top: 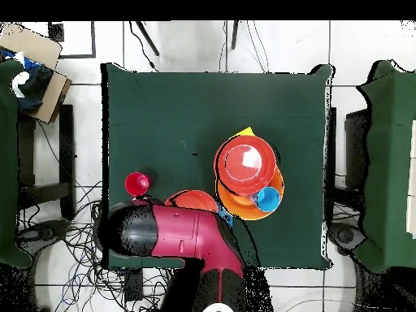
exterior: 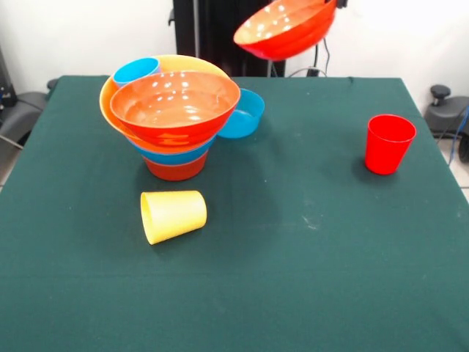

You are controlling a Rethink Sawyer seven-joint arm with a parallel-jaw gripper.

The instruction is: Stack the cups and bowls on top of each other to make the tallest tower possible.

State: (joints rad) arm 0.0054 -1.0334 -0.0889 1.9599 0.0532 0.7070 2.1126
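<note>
The tower [exterior: 176,121] stands left of centre: a small red-orange bowl at the bottom, a blue bowl, the huge orange bowl, and a wide red-orange bowl [exterior: 176,106] on top. A light blue cup [exterior: 136,70] sits in the orange bowl's far rim. In the overhead view the tower [top: 246,162] and the light blue cup [top: 267,197] show too. My gripper [exterior: 335,4], mostly cut off at the top edge, holds a tilted red-orange bowl [exterior: 286,28] high in the air. A yellow cup [exterior: 173,215] lies on its side in front of the tower. A red cup [exterior: 388,143] stands upright at the right.
A blue bowl [exterior: 246,114] rests on the green table [exterior: 293,279] against the tower's right side. In the overhead view the red arm [top: 187,236] covers part of the held bowl [top: 193,199], with the red cup [top: 136,184] beside it. Cables lie on the floor around the table.
</note>
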